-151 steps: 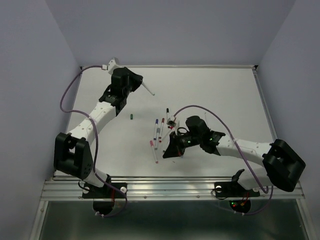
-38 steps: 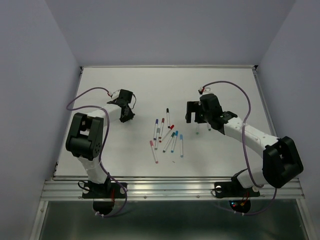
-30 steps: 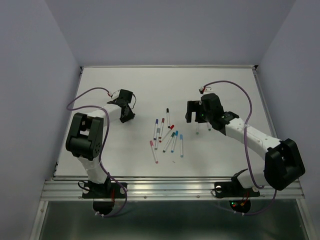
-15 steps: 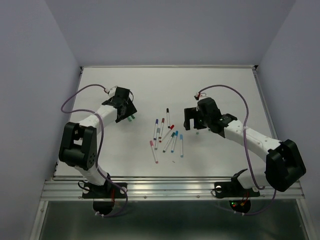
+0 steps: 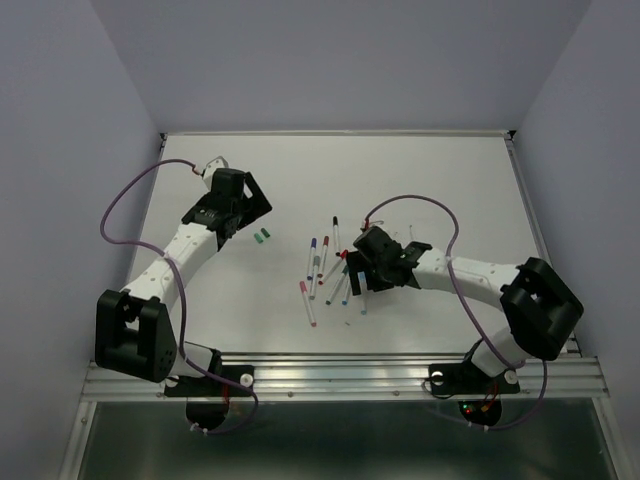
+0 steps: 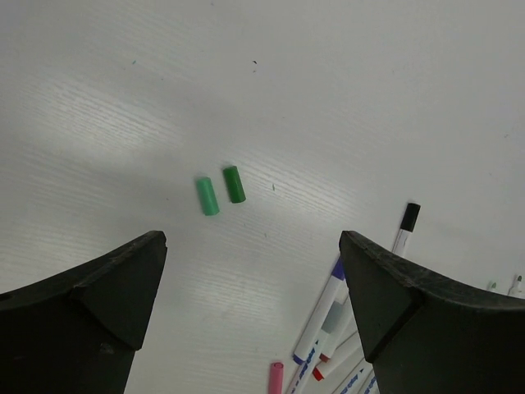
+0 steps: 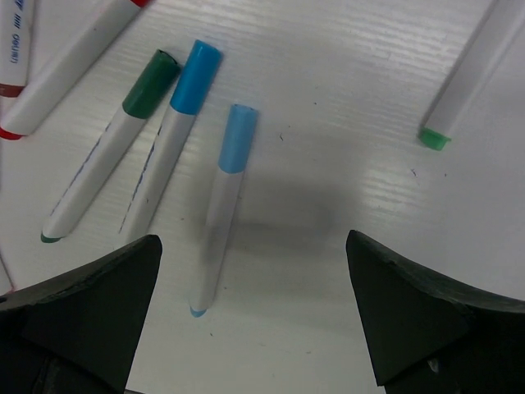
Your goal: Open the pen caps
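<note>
Drops second of two green caps (image 6: 235,184).
Spreads left gripper (image 6: 251,238) above both; lowers right gripper (image 7: 253,238), also open, over light-blue pen (image 7: 221,213).

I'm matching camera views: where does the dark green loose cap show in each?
Top external: dark green loose cap, left of centre.
Left wrist: the cap mid-frame, beside a lighter green cap.
Right wrist: not in it.
Shared landmark: black-capped pen, right of it.
</note>
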